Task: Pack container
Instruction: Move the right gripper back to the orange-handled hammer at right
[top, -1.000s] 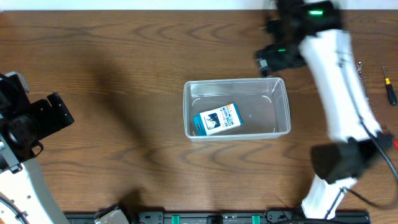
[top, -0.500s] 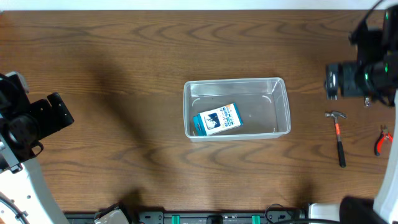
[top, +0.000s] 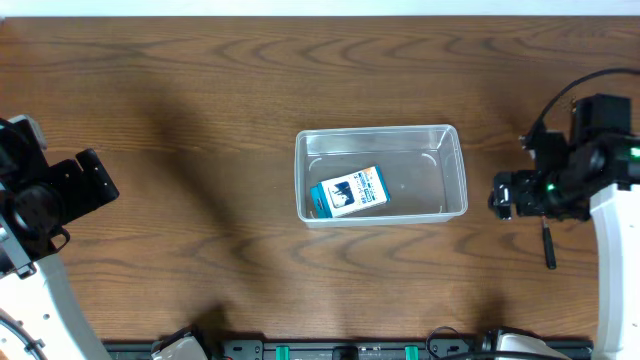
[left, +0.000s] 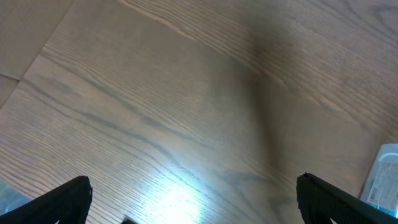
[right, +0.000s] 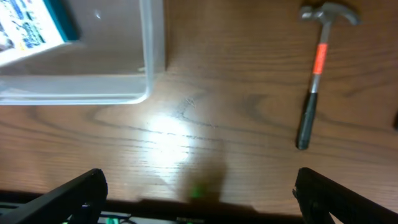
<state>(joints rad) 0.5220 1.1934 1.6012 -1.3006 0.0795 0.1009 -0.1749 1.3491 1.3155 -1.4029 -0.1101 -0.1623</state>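
Overhead gives me a dark wood-grain table (top: 200, 100) with a thin pale strip along the far edge, and that's all I get of the room. The clear tub (top: 375, 131) sits about mid-table, a bit right of centre, long side running left-right. Only one thing in it: a small blue-and-white box (top: 348, 191) lying flat toward its left end. My right gripper (right: 199, 193) hangs over bare wood just right of the tub, jaws spread wide with nothing between them. From its wrist cam I see the tub's corner up left, lamp glare on the wood, and a hammer (right: 314, 74) with an orange-and-black handle lying up right, well apart from the tub. My left gripper (left: 196, 205) is way over at the left edge, jaws also wide and empty, over plain wood.
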